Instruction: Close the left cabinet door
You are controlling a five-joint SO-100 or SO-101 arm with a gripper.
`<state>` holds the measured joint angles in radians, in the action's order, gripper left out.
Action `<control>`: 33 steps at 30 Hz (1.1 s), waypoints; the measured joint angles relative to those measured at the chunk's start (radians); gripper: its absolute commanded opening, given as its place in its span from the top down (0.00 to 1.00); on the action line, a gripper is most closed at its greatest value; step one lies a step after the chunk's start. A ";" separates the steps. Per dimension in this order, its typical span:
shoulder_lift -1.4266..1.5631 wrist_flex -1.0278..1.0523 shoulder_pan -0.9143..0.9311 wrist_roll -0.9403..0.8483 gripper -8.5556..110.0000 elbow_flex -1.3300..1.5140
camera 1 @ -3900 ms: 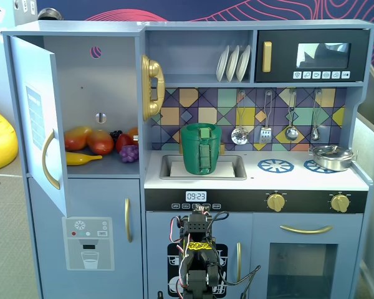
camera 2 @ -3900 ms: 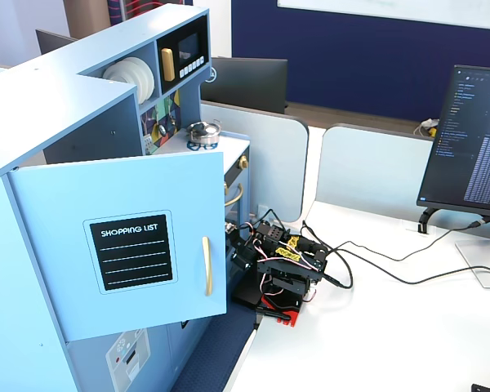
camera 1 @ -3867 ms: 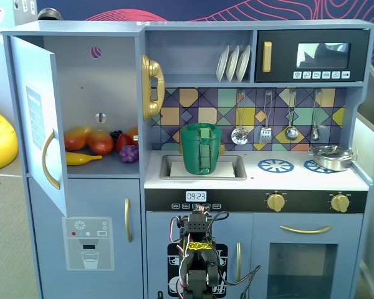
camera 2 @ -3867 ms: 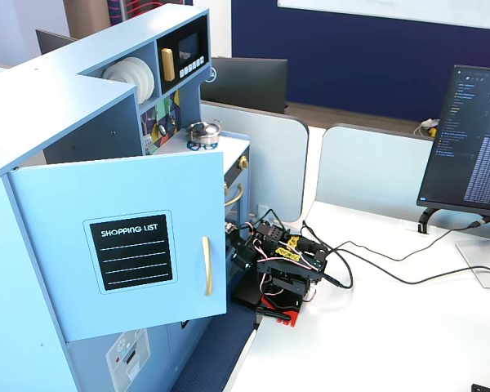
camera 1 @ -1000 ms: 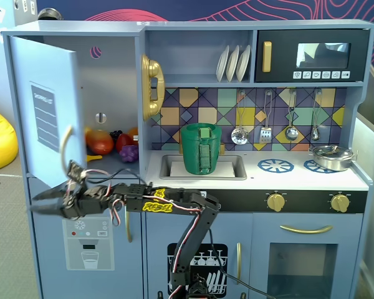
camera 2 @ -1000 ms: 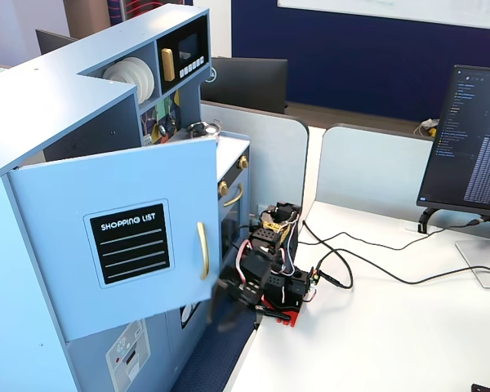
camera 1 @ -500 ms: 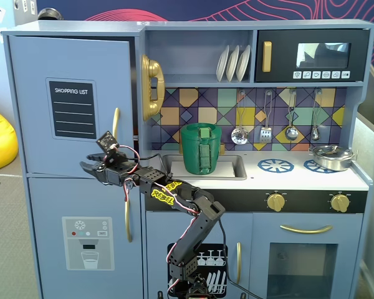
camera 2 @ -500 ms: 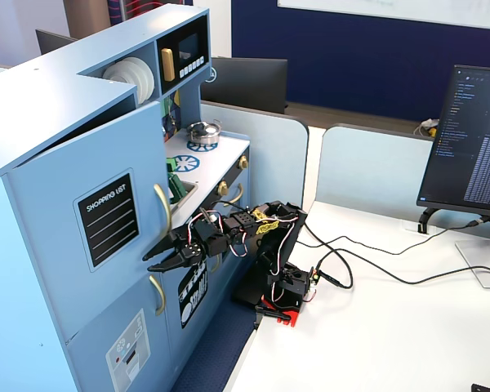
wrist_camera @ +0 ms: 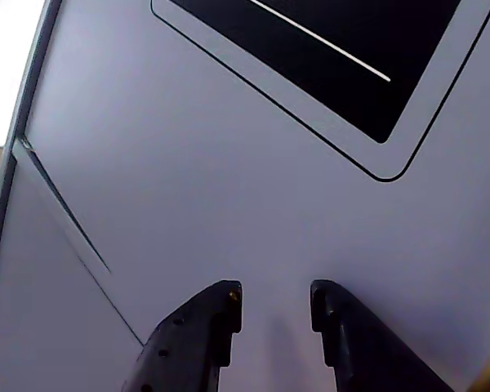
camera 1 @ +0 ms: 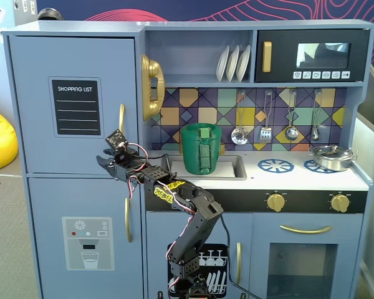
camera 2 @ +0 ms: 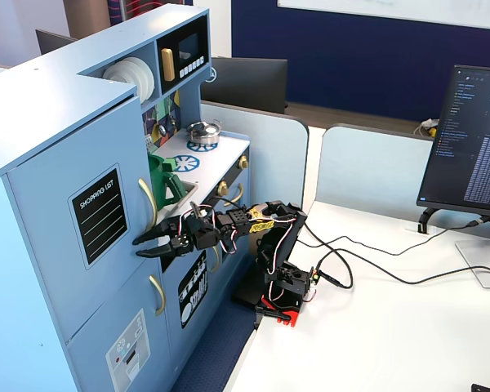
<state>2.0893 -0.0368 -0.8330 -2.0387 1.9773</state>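
Observation:
The left cabinet door point(camera 1: 75, 62) is a tall light-blue panel with a black "SHOPPING LIST" chalkboard point(camera 1: 76, 106) and a curved gold handle point(camera 1: 121, 118). It lies flush with the cabinet front in both fixed views. My gripper point(camera 1: 105, 163) is open and empty, and points at the door's lower right part, just below the handle. In the other fixed view the gripper point(camera 2: 139, 245) has its tips at the door face point(camera 2: 57, 204). In the wrist view the gripper point(wrist_camera: 275, 298) spreads its two dark fingers close against the blue panel point(wrist_camera: 229, 188), below the chalkboard corner point(wrist_camera: 335, 49).
Below is a blue door with a white dispenser graphic point(camera 1: 87, 243). A gold toy phone point(camera 1: 151, 87) and a green basket point(camera 1: 201, 148) in the sink are to the right. The arm's base stands before the dishwasher-print door point(camera 1: 213, 271). A monitor point(camera 2: 465, 139) and cables lie on the white desk.

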 measured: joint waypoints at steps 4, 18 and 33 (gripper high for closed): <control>0.054 0.032 -0.014 0.041 0.93 0.029; 0.135 0.005 0.107 0.040 0.93 0.144; 0.588 0.721 0.163 0.256 0.93 0.298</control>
<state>2.6768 0.6842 -0.6703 -1.7825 2.2749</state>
